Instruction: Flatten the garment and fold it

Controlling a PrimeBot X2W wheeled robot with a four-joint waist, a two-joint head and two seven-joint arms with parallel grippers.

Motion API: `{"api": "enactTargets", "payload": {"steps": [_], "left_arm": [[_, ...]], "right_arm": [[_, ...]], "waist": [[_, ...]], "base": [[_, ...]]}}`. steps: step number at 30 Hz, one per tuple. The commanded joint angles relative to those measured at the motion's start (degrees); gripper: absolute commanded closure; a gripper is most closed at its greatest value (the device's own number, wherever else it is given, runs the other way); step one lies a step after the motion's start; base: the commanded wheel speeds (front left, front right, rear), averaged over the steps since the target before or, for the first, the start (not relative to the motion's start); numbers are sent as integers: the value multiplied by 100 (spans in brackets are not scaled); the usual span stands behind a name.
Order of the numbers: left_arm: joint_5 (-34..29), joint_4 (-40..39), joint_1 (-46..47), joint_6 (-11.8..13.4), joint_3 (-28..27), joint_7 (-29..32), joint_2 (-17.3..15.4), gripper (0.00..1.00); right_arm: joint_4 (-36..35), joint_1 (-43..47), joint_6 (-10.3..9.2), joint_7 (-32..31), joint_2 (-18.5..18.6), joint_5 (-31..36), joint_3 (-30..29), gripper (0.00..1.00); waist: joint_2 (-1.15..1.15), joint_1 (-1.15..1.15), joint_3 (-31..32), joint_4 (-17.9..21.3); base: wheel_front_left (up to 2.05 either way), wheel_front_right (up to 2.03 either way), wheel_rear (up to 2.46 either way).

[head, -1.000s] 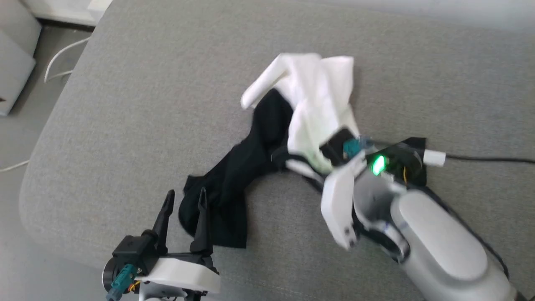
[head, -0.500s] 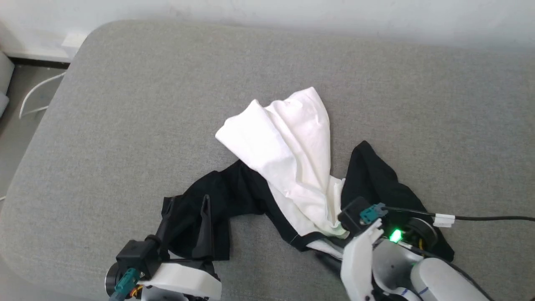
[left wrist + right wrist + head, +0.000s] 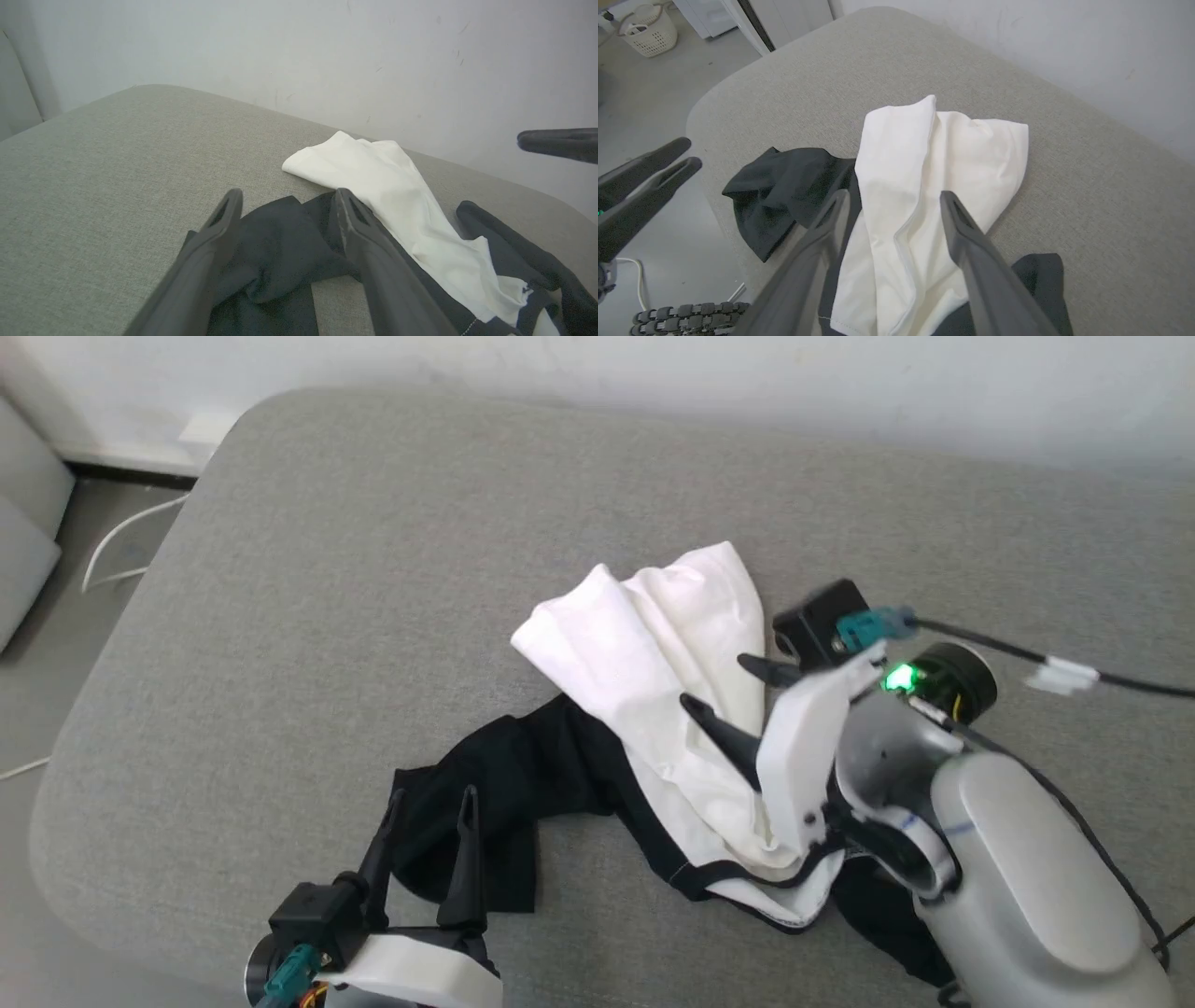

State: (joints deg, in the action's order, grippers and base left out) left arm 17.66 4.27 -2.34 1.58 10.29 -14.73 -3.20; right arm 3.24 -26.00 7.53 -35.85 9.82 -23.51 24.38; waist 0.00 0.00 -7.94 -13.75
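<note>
The garment (image 3: 635, 653) lies crumpled on the grey cushion (image 3: 327, 569), with its white body bunched in the middle. One black sleeve (image 3: 504, 793) trails to the near left. My left gripper (image 3: 431, 798) stands open at that sleeve's end, both fingers above the black cloth (image 3: 275, 242). My right gripper (image 3: 717, 681) hovers open above the white body (image 3: 943, 158) and holds nothing. More black cloth (image 3: 878, 915) lies under my right forearm. The chest print and neck band are hidden in the folds.
A pale wall (image 3: 653, 373) runs behind the cushion. The cushion's rounded left edge drops to the floor, where a white cable (image 3: 121, 551) lies. A laundry basket (image 3: 649, 30) stands farther off. A black cable (image 3: 1027, 663) trails from my right wrist.
My right gripper has opened, let go of the garment and lifted above it. The garment has dropped onto the cushion. The head camera has shifted. The left gripper stays open at the sleeve.
</note>
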Motion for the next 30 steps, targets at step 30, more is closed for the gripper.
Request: {"api": "enactTargets", "payload": {"steps": [30], "left_arm": [[412,136,477,111,539,-27,32,0]], "right_arm": [[3113,-1573,-4,195,-599,870,-172,0]], "waist": [[0,0,-704,-1007]], "base": [[0,0,0]]}}
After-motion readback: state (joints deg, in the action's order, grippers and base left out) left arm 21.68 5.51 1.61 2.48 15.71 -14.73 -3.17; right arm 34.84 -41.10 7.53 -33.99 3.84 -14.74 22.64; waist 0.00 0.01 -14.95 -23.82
